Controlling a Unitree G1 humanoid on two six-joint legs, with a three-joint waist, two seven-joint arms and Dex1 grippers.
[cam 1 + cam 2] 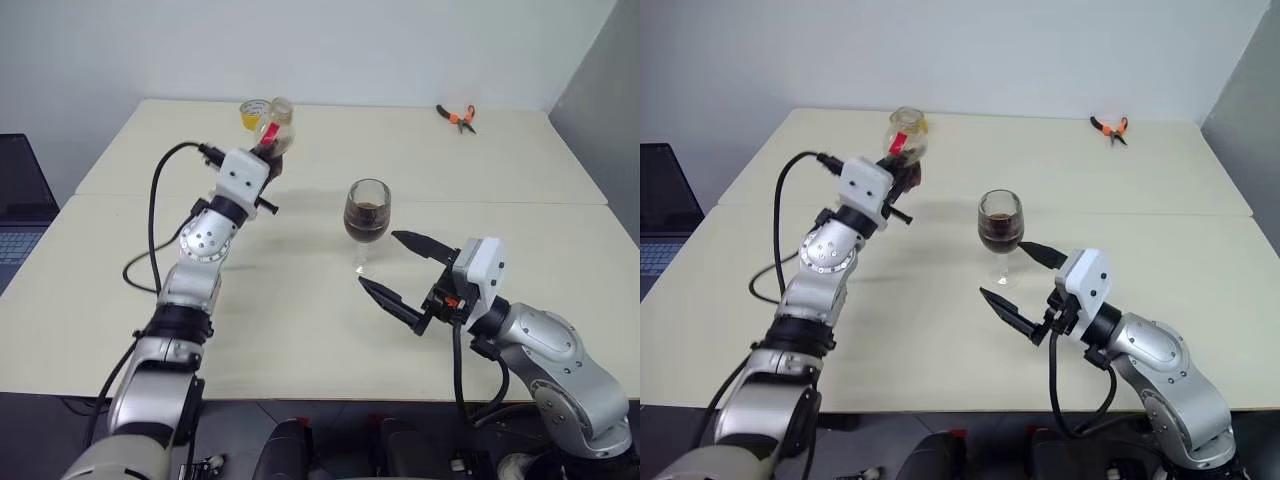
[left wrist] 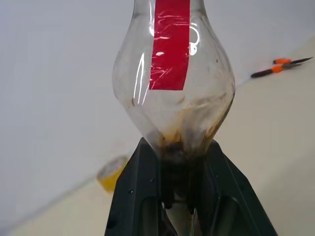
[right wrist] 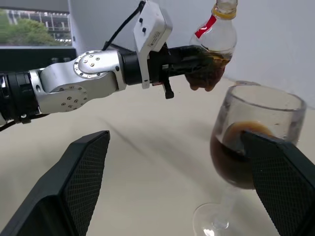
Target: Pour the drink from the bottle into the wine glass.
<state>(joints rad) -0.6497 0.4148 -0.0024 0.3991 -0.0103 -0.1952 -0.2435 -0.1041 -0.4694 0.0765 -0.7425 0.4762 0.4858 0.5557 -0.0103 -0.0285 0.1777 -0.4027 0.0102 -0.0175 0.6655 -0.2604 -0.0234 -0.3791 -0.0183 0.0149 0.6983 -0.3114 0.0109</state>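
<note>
Nearest the robot, the right gripper (image 1: 392, 262) hovers low over the pale table (image 1: 300, 330) with its two black fingers (image 1: 395, 300) spread wide and nothing between them; they point toward the wine glass (image 1: 367, 215), stopping short of it. The wine glass stands upright on its round foot near the middle of the table, and the dark brown drink (image 1: 366, 223) fills about the lower half of its bowl. Farther back and toward the robot's left, the left gripper (image 1: 905, 172) is clamped tight on the lower body of the bottle (image 1: 276, 128), holding it roughly upright and clear of the tabletop, neck upward (the wrist view shows the clear body nearly drained, with only brown streaks and a dark residue at the bottom, between the fingers (image 2: 135, 196)). A red label strip (image 2: 170, 44) runs down from the bottle's neck. Just behind the bottle lies a yellow tape roll (image 1: 254, 113) on the table. At the far right corner of the table, well apart from everything else, rest orange-handled pliers (image 1: 457, 118).
</note>
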